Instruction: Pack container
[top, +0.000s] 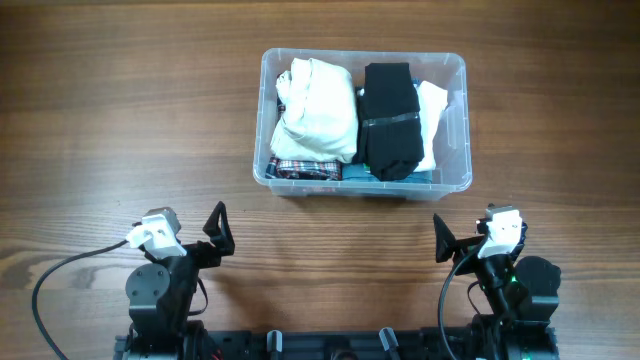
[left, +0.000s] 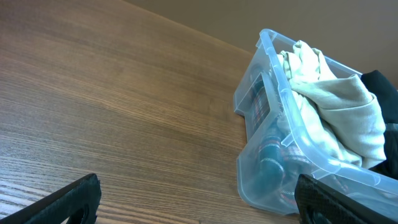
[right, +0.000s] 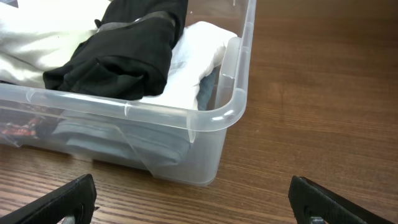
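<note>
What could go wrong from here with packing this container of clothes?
1. The cream garment and black garment bulge above the container rim; pressing them down might tip one over the side.
2. The container stands loose on the smooth table; a one-sided push by the open left tool or right tool could slide it.

No text, label, brand, number or sign legible in any view, whether on the container (top: 458, 120) or elsewhere.
</note>
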